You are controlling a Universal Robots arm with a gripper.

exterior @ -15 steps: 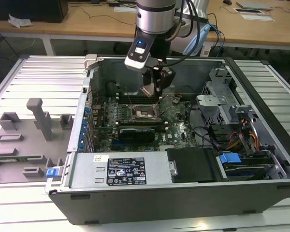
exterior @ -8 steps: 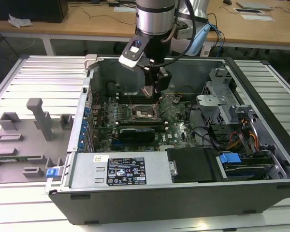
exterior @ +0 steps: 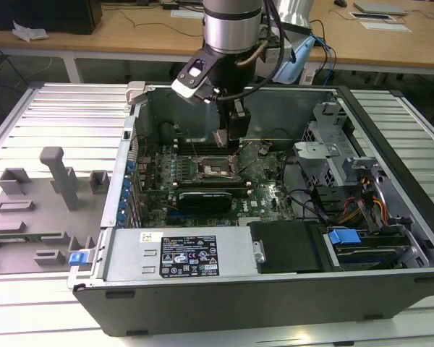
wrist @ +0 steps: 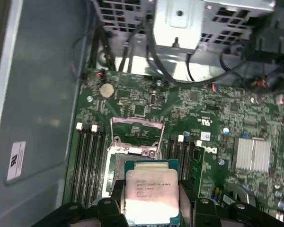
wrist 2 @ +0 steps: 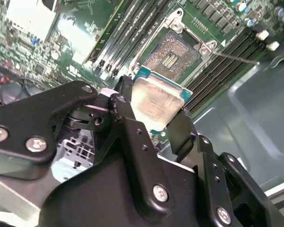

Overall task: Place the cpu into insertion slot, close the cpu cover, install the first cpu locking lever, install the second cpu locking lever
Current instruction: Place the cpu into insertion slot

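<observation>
While my arm [exterior: 231,29] reached straight down from above into the open computer case [exterior: 275,296] lying on the slatted counter [exterior: 50,116], my wrist hung over the green motherboard [wrist: 203,113]. My jaws were clenched on the cpu [wrist 2: 158,101], with 1 black finger [wrist 2: 180,130] pressed against each of 2 opposite edges. Its dull silver top faced the cameras in both wrist views. Held between the jaws, the cpu hovered above the insertion slot [wrist 2: 173,54], apart from it and not seated. In the first wrist view the cpu cover [wrist: 135,122] stood raised at the slot's edge farthest from the jaws, leaving the slot uncovered. There the cpu hid the nearer part of the slot, and the picture's edge cut off the chip's last strip. In the exterior view the tips of the jaws merged with the dark parts behind them, and the chip between them was hard to make out.
</observation>
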